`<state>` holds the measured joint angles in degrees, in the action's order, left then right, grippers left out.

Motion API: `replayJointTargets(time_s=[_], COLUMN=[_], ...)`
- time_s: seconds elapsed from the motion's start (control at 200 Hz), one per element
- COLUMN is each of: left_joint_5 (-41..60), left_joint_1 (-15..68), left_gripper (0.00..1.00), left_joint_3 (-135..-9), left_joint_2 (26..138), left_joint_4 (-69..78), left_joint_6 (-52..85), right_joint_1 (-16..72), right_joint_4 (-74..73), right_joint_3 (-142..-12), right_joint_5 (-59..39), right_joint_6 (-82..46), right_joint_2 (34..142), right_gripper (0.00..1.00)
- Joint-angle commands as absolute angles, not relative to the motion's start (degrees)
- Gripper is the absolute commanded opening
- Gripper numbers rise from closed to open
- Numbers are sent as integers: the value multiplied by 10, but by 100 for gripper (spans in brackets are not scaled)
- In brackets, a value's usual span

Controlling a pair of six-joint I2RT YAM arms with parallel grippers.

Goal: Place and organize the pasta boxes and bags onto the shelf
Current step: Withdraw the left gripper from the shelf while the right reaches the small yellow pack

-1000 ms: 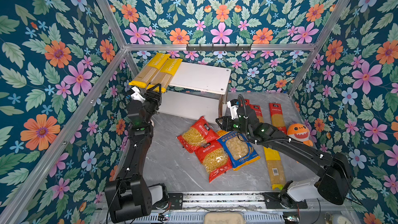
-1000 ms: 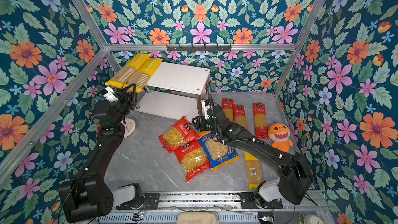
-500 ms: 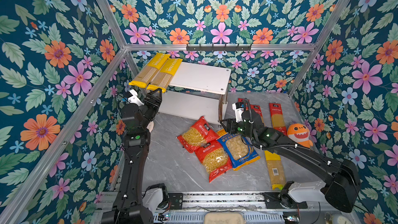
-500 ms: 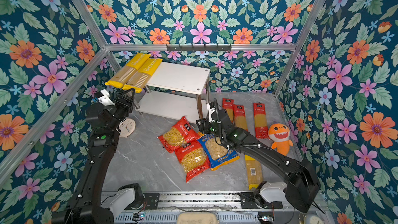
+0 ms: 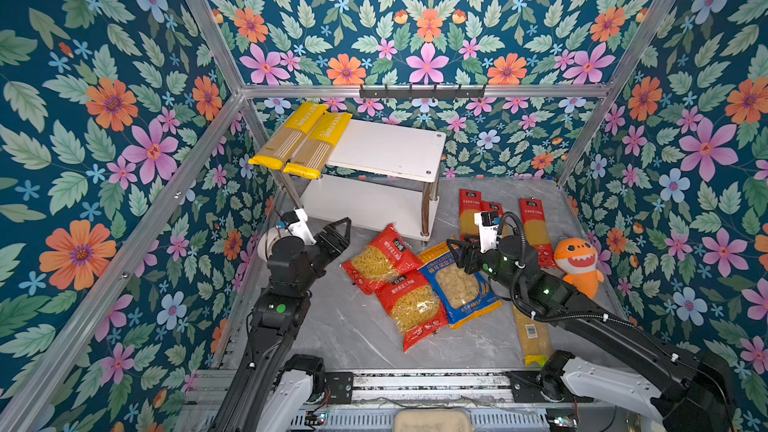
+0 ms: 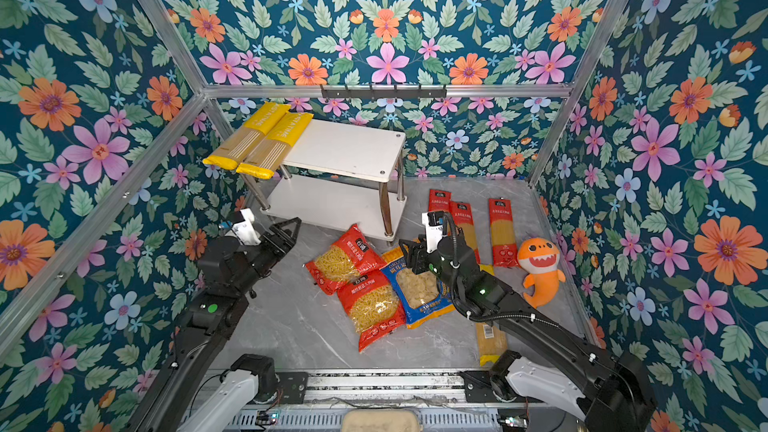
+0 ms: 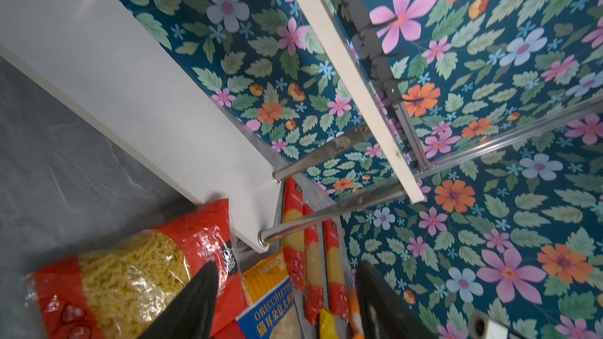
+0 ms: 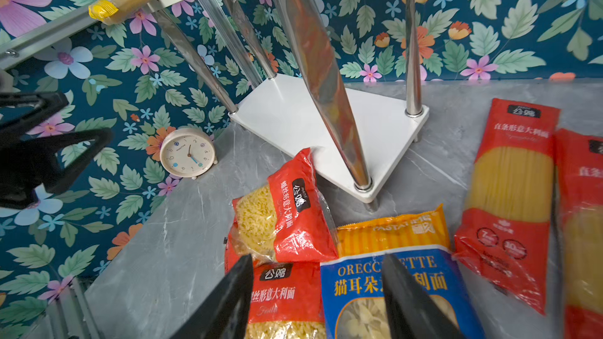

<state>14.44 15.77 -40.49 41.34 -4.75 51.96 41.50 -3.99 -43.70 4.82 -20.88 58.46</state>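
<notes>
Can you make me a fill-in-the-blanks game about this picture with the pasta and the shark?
Two yellow spaghetti packs lie on the shelf's ____ board.
The plush shark is coloured ____.
____ long red packs lie on the table.
The big word on the blue bag is ____.
Missing words: top; orange; three; orecchiette.

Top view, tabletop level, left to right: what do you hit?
left gripper → farther red short-pasta bag → blue-orange orecchiette bag → rightmost red spaghetti pack → orange shark plush
</notes>
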Motion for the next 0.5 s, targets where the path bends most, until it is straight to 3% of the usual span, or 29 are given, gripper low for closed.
replayJointTargets(time_s=[0.0,0.285,0.495], left_joint_5=[101,4,-4], left_joint_1=[231,471,570], left_gripper=[68,68,68], left_joint_3=[-378,-367,-416], left_joint_2=[415,538,699], left_joint_4=[-28,81,150], left_joint_6=[505,445,401], right_joint_1=[416,360,296], right_joint_4=[-10,190,349], right_joint_3=[-439,-435,-443], right_joint_5=[75,154,207], right_joint_6=[-183,-247,-317], right_joint_2=[571,558,581], right_gripper=[64,64,63])
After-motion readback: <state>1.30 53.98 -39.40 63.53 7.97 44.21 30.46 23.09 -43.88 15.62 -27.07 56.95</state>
